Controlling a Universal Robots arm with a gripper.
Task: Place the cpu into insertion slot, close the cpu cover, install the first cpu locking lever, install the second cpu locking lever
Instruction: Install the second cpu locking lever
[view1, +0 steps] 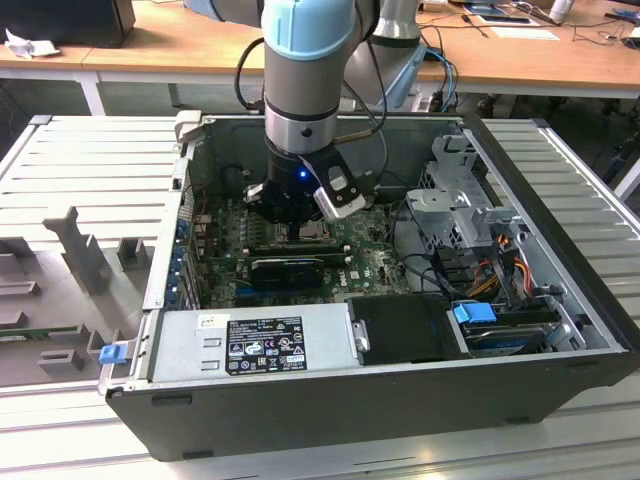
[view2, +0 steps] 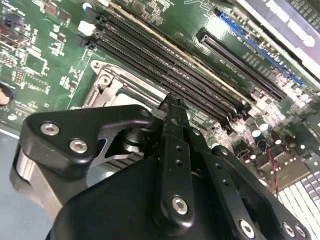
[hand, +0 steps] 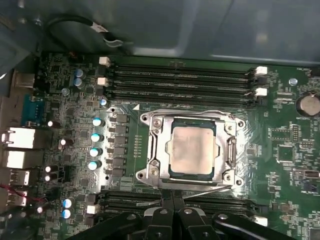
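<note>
- Left of the exterior view: we noted the grey slatted table (view1: 80, 170) with grey fixtures, and the open computer case (view1: 390, 385) holding the green motherboard (view1: 370, 262), a power supply (view1: 250, 345) and drive cage (view1: 460, 210).
- Centre of the first wrist view: the cpu (hand: 192, 149) sat in the insertion slot (hand: 220, 172), the cpu cover (hand: 159, 150) lying down around it.
- Lower centre: the gripper (hand: 171, 202) hung at the socket's edge, fingers (hand: 165, 200) pressed together, nothing between them that we could see.
- Risk, in our judgement: a fingertip slipping off the thin lever wire could scrape nearby memory slots (hand: 180, 80) or leave the cover unlatched.
- Left: capacitors, connectors.
</note>
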